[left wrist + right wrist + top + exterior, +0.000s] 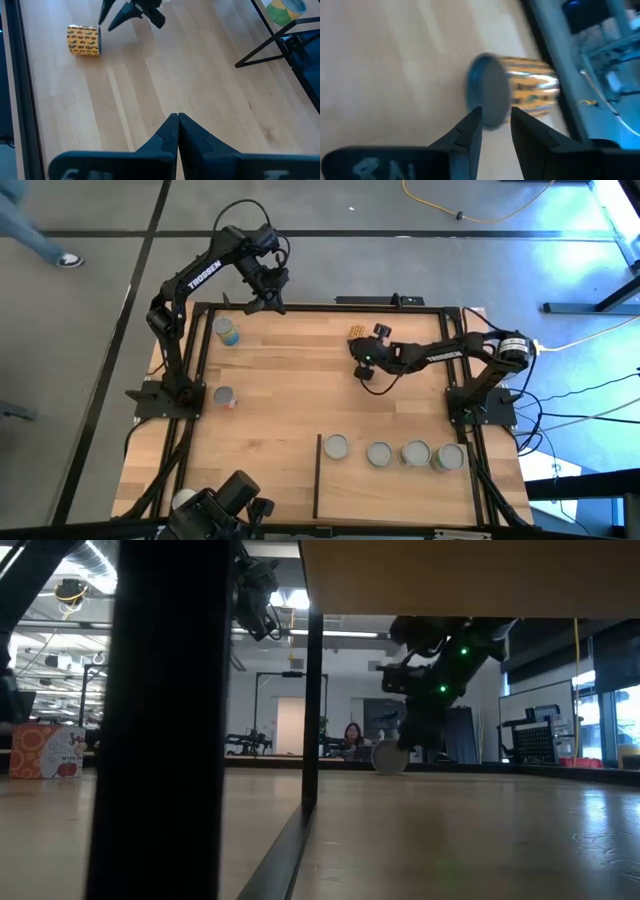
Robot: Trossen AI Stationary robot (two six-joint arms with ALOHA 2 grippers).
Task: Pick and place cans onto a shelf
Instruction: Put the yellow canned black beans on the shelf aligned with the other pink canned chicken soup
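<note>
Dark right gripper fingers stand slightly parted, nothing between them, tips just short of yellow-patterned can lying on its side, upper centre of your high view. Left gripper pressed together, empty, at upper table edge. You see four cans on shelf, lower right; three cans left.

Grey concrete floor with dark seams and a yellow cable up top, plus open workshop behind: exposed ducting, strip lights, bright windows, somebody seated.
</note>
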